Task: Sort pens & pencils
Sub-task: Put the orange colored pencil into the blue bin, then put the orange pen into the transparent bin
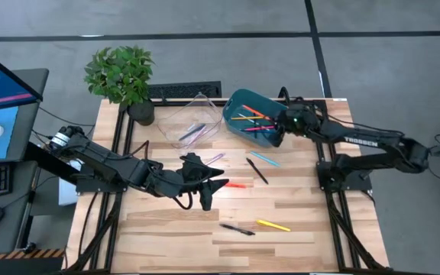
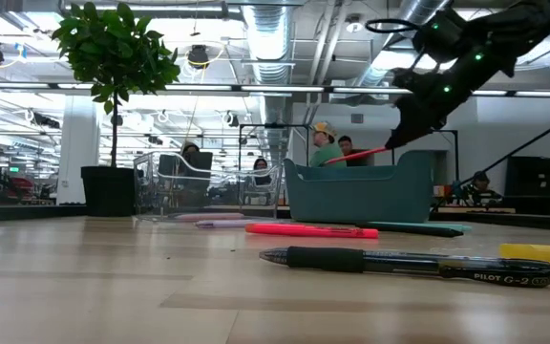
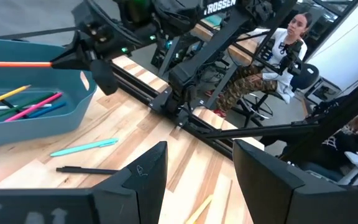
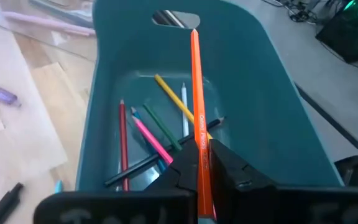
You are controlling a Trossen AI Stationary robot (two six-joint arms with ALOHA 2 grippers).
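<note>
Right gripper (image 4: 199, 180) clenched on my orange pencil (image 4: 196, 106), inside teal bin (image 4: 272, 124) rim, walls close around. Left gripper (image 1: 205, 187) released mid-table w/ bare wood beside it.

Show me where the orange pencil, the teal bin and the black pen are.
orange pencil (image 4: 195, 93): right wrist view, middle of its shaft, above the right pincer.
teal bin (image 2: 356, 196): low view, its front wall.
black pen (image 2: 399, 261): low view, middle of its barrel, on the table.

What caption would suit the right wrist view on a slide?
Right gripper holds an orange pencil over the teal bin, where several pencils already lie.
</note>
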